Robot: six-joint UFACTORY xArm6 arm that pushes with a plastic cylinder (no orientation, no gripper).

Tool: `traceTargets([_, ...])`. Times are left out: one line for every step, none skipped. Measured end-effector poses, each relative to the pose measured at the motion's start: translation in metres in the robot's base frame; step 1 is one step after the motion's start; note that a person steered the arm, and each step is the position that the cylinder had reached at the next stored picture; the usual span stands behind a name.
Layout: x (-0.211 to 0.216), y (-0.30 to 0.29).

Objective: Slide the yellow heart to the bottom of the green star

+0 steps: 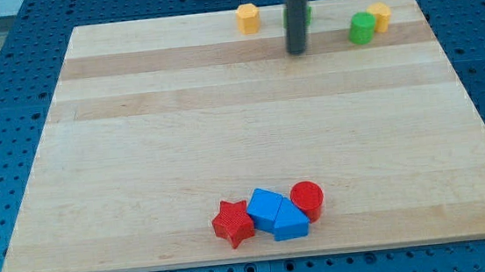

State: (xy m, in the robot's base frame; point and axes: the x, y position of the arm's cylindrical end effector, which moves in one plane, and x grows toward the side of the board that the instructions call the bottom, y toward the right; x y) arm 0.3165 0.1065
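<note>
Wooden board (139,163); you'd find my tip (297,50), a rod without jaws, near the view's top, below a half-hidden green block (308,11), likely the star. Rightward, the probable yellow heart (381,15) touches a green cylinder (362,29). No contact yet; I judge the next move is to get behind the heart.

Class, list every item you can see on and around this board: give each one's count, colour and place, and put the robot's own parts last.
yellow block: 1, yellow, top edge, left of rod
green block: 1, green, top right
second yellow block: 1, yellow, touching green block's right
green sliver: 1, green, mostly hidden behind rod, shape unclear
red star: 1, red, bottom centre
blue blocks: 2, blue, right of red star
red cylinder: 1, red, right of blues
board: 1, pale wood
my tip: 1, dark, near top, between yellow block and green block
</note>
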Motion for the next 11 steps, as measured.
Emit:
traceTargets([0.021,0.078])
traceTargets([0.015,0.162])
traceTargets([-0.01,0.208])
traceTargets([-0.037,0.207])
traceTargets([-0.057,0.184])
traceTargets([-0.071,0.159])
traceTargets([-0.069,0.142])
traceTargets([-0.064,0.12])
traceTargets([-0.062,0.083])
traceTargets([-0.055,0.049])
traceTargets([-0.034,0.03])
